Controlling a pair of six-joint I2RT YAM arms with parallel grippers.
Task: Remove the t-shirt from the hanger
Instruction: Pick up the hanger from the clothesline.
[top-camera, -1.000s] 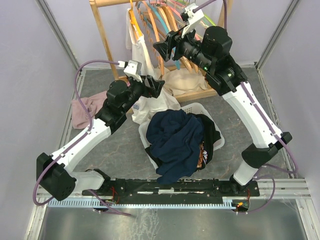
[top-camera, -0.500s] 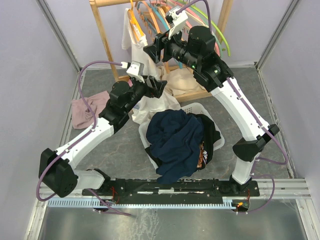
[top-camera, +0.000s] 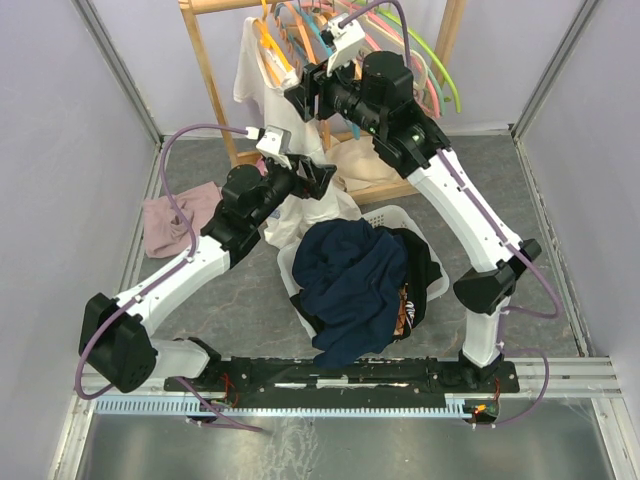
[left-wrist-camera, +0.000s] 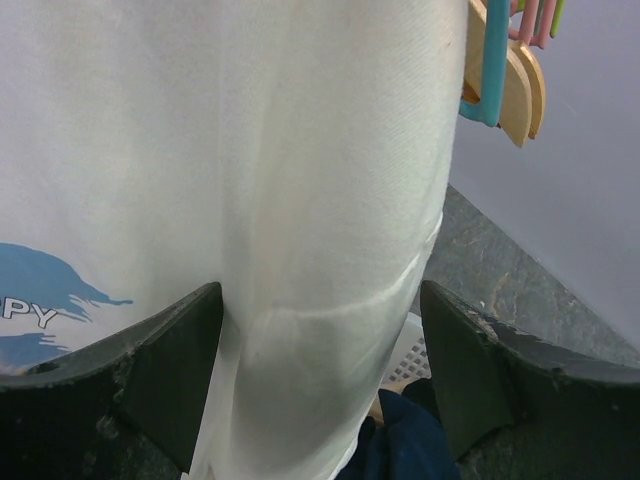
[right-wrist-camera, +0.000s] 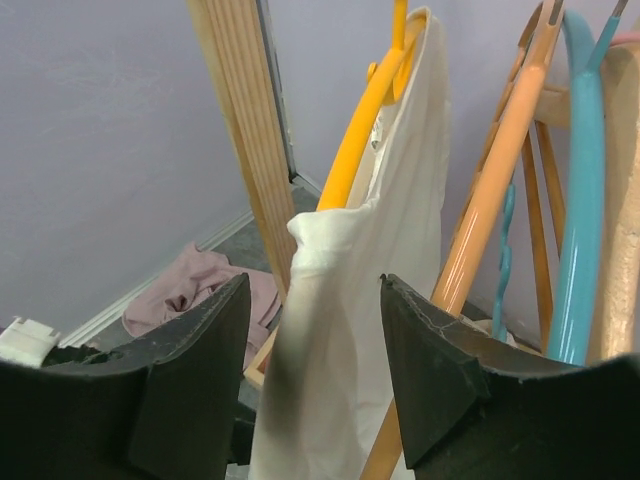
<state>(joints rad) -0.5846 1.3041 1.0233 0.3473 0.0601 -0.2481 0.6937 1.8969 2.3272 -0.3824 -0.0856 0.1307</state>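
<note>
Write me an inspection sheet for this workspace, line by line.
Surface: grey tabletop, mottled, partly covered by laundry.
Job's things: white t-shirt hangs on yellow hanger on wooden rack.
Clutter: white basket heaped with dark clothes; pink garment at left; spare hangers on the rail.
Claws: left claw open astride the shirt's lower part; right claw open astride its shoulder by the hanger.
Cables: purple cables loop from both wrists.
Surroundings: lilac walls on three sides.

White t-shirt (top-camera: 254, 82) on a yellow hanger (top-camera: 268, 40), right fingers (top-camera: 299, 100) just beside it
</note>
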